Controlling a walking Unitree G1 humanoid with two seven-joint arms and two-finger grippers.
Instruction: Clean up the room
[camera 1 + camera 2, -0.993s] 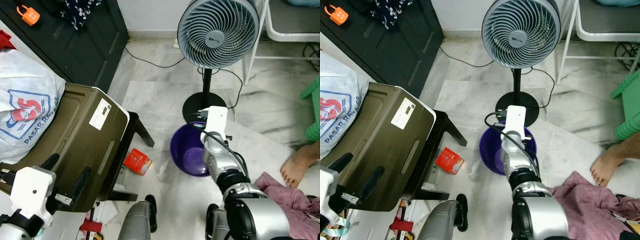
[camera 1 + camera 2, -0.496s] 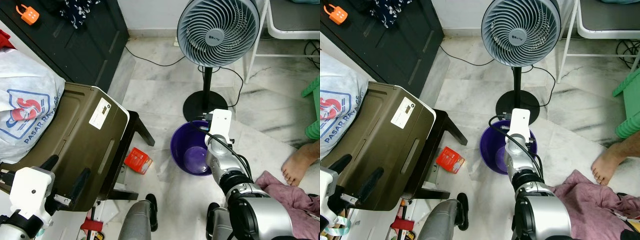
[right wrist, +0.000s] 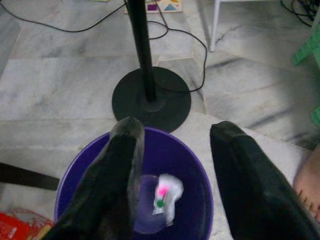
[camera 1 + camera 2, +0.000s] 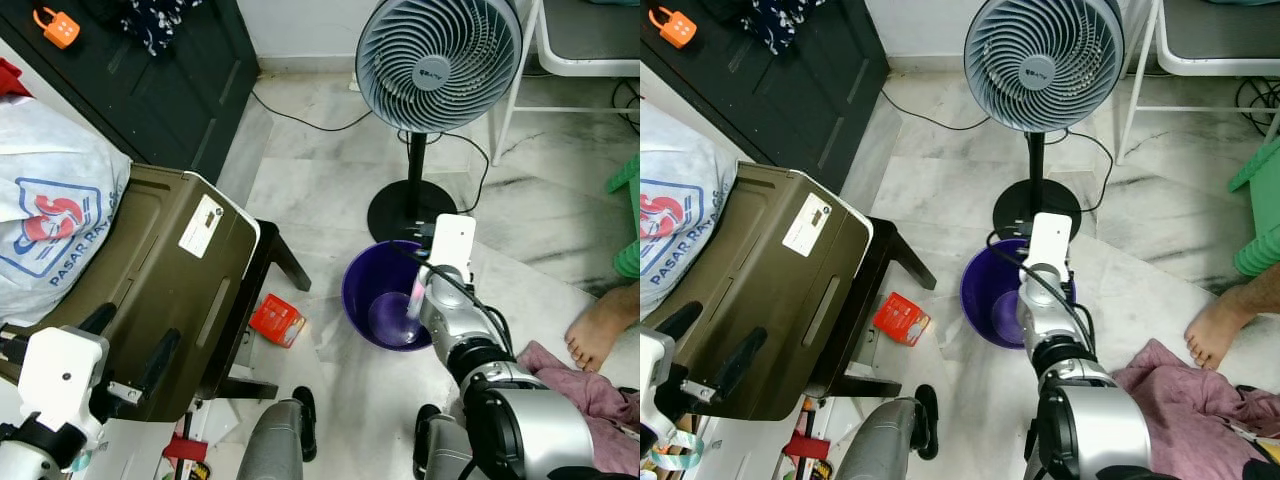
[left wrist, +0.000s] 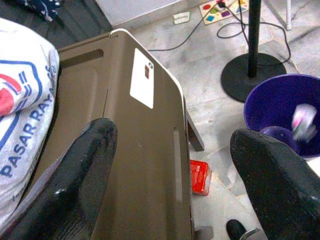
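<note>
In the eye views, our right gripper [image 4: 425,290] hangs over the purple bin [image 4: 362,285], and a red packet [image 4: 276,320] lies on the floor, well apart from the jaws. In the left wrist view, our left gripper [image 5: 175,165] is wide open above a brown box [image 5: 135,150]. In the right wrist view, the jaws are wide and empty; a white scrap [image 3: 167,196] is in the bin just beyond them. We judge one piece is done, and the packet and a pink cloth [image 4: 580,385] are left.

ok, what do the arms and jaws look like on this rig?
Right arm: silver metal segments, black joint ring, white boxy wrist block, black cable looped alongside. Left arm: white wrist housing with a dark dot. Both grippers have two long, rounded, glossy black fingers.
</note>
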